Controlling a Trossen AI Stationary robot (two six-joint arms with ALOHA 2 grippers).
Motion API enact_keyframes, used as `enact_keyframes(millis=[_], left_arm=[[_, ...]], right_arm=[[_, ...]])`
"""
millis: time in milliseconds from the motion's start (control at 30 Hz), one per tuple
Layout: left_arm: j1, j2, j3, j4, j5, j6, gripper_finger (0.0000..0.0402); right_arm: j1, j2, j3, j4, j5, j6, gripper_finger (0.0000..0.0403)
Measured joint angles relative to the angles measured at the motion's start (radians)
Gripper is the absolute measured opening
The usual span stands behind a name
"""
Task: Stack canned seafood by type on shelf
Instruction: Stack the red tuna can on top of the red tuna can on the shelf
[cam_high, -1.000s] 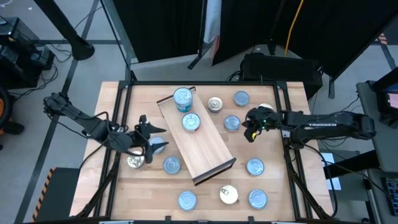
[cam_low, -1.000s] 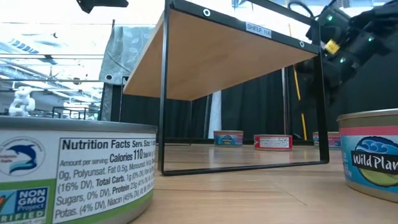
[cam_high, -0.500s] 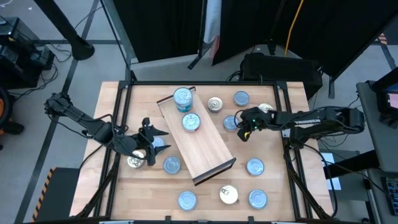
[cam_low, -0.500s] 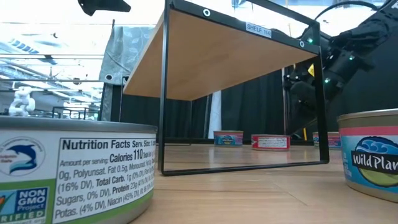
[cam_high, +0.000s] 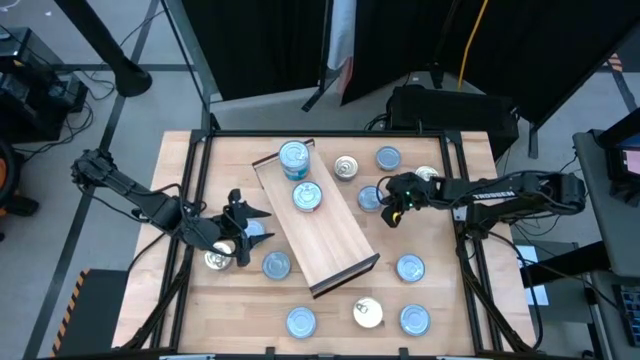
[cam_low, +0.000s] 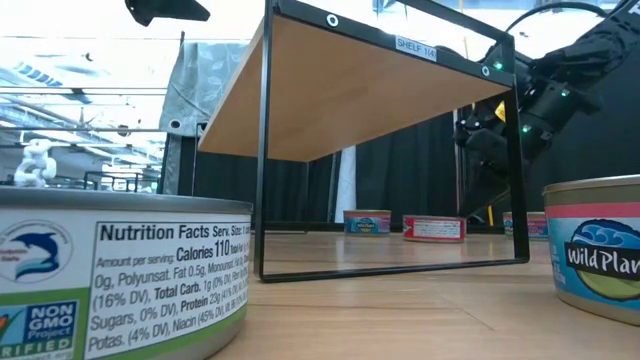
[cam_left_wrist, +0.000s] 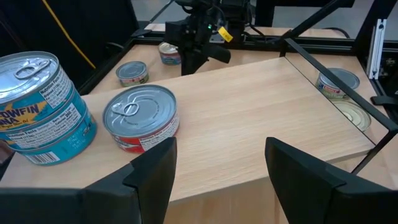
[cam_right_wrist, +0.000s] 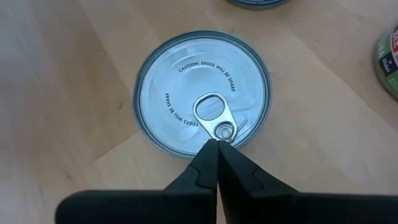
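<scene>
The shelf (cam_high: 322, 228) lies slantwise on the table, holding a two-tin stack (cam_high: 294, 157) and a single red-labelled tin (cam_high: 307, 196), also seen as the stack (cam_left_wrist: 38, 111) and the tin (cam_left_wrist: 140, 118). My right gripper (cam_high: 391, 211) is shut, right of the shelf, pointing down over a silver-topped tin (cam_right_wrist: 202, 87) that rests flat on the table (cam_high: 371, 197). My left gripper (cam_high: 244, 223) is open at the shelf's left edge, its fingers (cam_left_wrist: 217, 165) facing across the board and holding nothing. My right gripper comes from above with its shut fingertips (cam_right_wrist: 217, 146) right at the rivet end of the tin's pull tab (cam_right_wrist: 214, 112). I cannot tell whether they touch it. The tin lies flat on the table.
Loose tins are scattered around the shelf: (cam_high: 387, 158), (cam_high: 346, 167), (cam_high: 410, 268), (cam_high: 415, 320), (cam_high: 367, 314), (cam_high: 300, 322), (cam_high: 276, 265), (cam_high: 217, 260). A light-blue tin (cam_high: 257, 233) sits under the left gripper. Black frame rails (cam_high: 465, 240) border the table.
My right gripper has moved down over the silver-topped tin and is still moving. That tin has shifted slightly left; the other tins and the shelf have stayed in place.
</scene>
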Motion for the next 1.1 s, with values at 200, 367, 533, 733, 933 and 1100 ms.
enact_keyframes(millis=[200,367,533,733,933,1100], left_arm=[[0.000,0.000,0.000,0.000,0.000,0.000,0.0244],[0.000,0.000,0.000,0.001,0.000,0.000,0.0244],[0.000,0.000,0.000,0.001,0.000,0.000,0.0244],[0.000,0.000,0.000,0.000,0.012,-0.001,0.0244],[0.000,0.000,0.000,-0.010,0.013,-0.002,0.0244],[0.000,0.000,0.000,-0.012,0.013,-0.002,0.0244]], right_arm=[[0.000,0.007,-0.005,-0.095,-0.003,0.008,0.0000],[0.001,0.003,-0.003,-0.153,0.022,0.018,0.0000],[0.001,-0.011,-0.004,-0.167,0.061,0.033,0.0000],[0.002,-0.108,0.086,-0.301,0.054,-0.061,0.0001],[0.003,-0.200,0.217,-0.457,-0.027,-0.192,0.0055],[-0.005,-0.198,0.235,-0.375,-0.035,-0.329,0.0166]])
